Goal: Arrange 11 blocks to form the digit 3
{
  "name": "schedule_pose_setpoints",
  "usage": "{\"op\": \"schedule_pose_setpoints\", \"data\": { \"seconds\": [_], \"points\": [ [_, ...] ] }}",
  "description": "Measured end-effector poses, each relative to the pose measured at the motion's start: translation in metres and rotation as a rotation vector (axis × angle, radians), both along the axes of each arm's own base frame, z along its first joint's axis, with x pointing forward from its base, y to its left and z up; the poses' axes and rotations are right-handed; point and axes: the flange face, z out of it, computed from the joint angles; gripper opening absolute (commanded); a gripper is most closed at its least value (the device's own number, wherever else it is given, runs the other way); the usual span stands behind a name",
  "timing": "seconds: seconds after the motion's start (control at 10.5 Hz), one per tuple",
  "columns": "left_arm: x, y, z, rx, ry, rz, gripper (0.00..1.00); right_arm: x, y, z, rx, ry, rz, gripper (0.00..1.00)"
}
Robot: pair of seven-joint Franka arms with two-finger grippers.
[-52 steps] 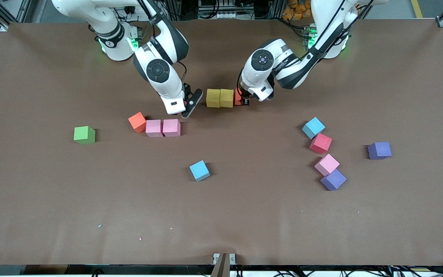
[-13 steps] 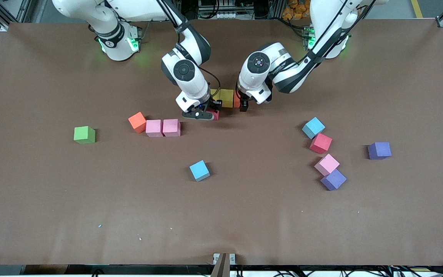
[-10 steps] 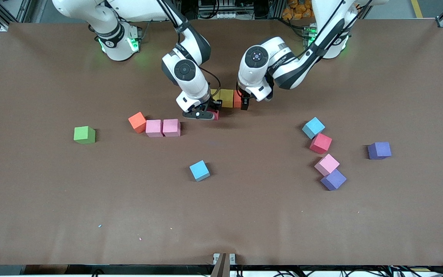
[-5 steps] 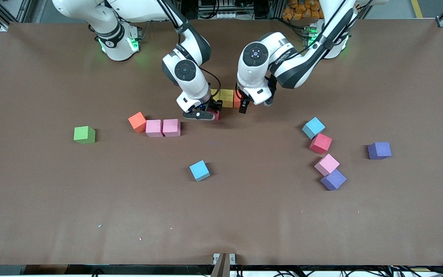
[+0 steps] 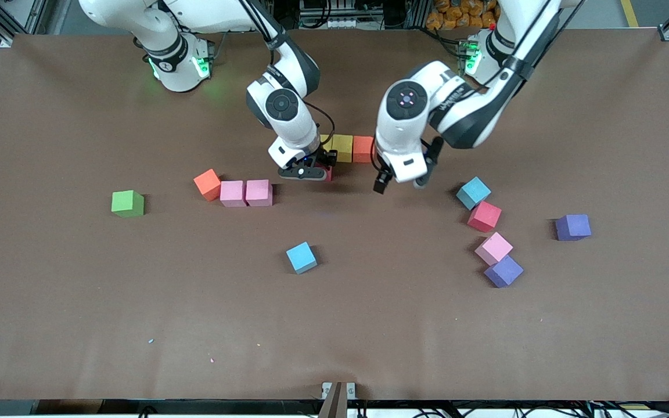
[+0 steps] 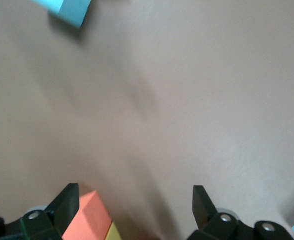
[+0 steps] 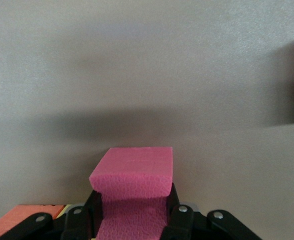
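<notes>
You are looking at a wide brown matte table [image 5: 334, 325] with the two white arms reaching in from its top edge. The right gripper [image 5: 306, 170] sits low at the table beside the row of a yellow foam cube [image 5: 342, 147] and an orange-red foam cube [image 5: 363, 148], a second yellow cube mostly hidden under the wrist. The front view gives you only a sliver of deep pink at its fingers; the right wrist view shows what the front one hides, a deep-pink foam cube [image 7: 133, 187] squeezed firmly between the jaws, its sides pinched in. The left gripper [image 5: 398, 183] hangs over bare table just nearer the camera than the orange-red cube, jaws spread wide and holding nothing; its wrist view shows both fingertips [image 6: 67, 202] apart with the orange-red cube's corner by one of them. The loose foam cubes lie well apart from the row: toward the right arm's end a green cube [image 5: 128, 203], then an orange cube [image 5: 207, 184] touching two pale pink cubes [image 5: 246, 193]; a light blue cube [image 5: 301, 257] alone near mid-table; toward the left arm's end a second light blue cube [image 5: 473, 193], a red cube [image 5: 484, 216], a pale pink cube [image 5: 493, 248] touching a purple cube [image 5: 503, 271], and another purple cube [image 5: 572, 226] off by itself.
</notes>
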Motion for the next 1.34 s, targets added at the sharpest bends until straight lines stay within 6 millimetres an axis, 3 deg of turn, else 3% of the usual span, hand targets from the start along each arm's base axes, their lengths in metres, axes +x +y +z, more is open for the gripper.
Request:
{"op": "schedule_pose_setpoints", "data": {
  "seconds": [0.1,0.19,0.29,0.38,0.86,1.05,1.34],
  "points": [
    [0.020,0.016,0.003,-0.002,-0.014,-0.043,1.00,0.000,0.000,0.000,0.000,0.000,0.001,0.27],
    [0.041,0.032,0.007,-0.004,-0.030,-0.081,1.00,0.000,0.000,0.000,0.000,0.000,0.001,0.70],
    [0.059,0.049,0.010,0.001,-0.044,-0.139,1.00,0.000,0.000,0.000,0.000,0.000,0.001,0.89],
    [0.077,0.067,0.010,0.011,-0.050,-0.227,1.00,0.000,0.000,-0.001,-0.001,0.001,0.001,1.00],
    [0.130,0.155,-0.012,0.081,0.003,-0.683,1.00,0.008,0.006,0.010,0.009,-0.003,-0.001,1.00],
    [0.144,0.180,-0.026,0.085,0.030,-0.755,1.00,0.024,0.010,0.028,0.001,-0.003,0.014,1.00],
    [0.158,0.210,-0.042,0.099,0.054,-0.733,1.00,0.061,-0.001,0.051,-0.023,-0.096,0.098,1.00]
  ]
}}
